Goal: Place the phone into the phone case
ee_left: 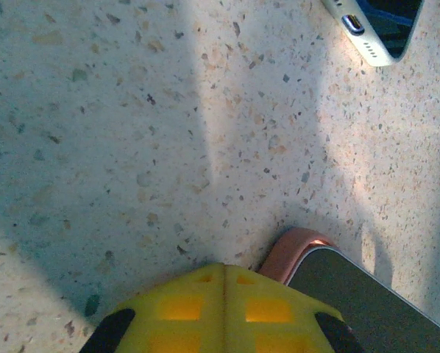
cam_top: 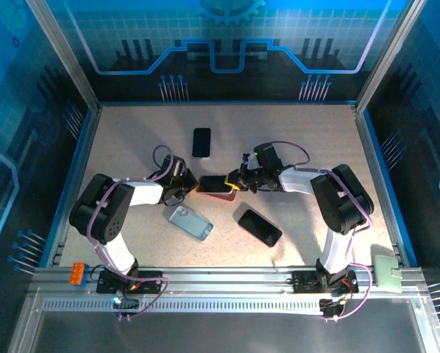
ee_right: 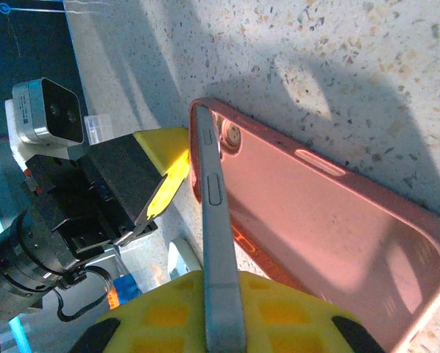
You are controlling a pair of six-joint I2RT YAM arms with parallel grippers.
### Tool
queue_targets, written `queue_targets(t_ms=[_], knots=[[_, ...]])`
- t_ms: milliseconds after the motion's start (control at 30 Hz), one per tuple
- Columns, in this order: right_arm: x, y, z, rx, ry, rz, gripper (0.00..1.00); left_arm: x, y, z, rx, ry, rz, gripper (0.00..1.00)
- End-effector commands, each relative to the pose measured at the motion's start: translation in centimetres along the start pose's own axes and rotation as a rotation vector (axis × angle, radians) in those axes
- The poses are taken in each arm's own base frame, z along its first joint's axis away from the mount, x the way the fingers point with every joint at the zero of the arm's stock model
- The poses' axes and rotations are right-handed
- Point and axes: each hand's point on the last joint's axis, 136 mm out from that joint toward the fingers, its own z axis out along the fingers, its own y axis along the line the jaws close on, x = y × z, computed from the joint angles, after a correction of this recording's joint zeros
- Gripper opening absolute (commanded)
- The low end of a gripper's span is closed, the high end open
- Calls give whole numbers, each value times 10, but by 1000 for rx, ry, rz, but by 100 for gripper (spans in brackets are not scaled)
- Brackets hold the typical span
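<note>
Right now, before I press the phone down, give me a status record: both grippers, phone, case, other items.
pink case: flat on the table, open side up
phone: screen up, tilted, one end in the case, not seated
right gripper: shut on the phone's faces
left gripper: shut, tips at the case's end
spares: far black phone; near black phone; pale blue item, phone or case unclear

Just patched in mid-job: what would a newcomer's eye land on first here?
At the centre of the speckled table lies a pink soft phone case. The right gripper pinches a grey-edged slim phone tilted screen up with one end in the case, while the shut left gripper sits at the case's far end. A glossy black phone lies loose nearby.
</note>
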Motion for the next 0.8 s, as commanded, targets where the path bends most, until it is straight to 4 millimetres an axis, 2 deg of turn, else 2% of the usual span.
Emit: queue_targets(t_ms=[0,767], knots=[[14,-22,15,69,50,29,0,27,-4,8,15,80,7,0],[24,-32,35,95,95,25,0,40,-15,5,32,81,6,0]])
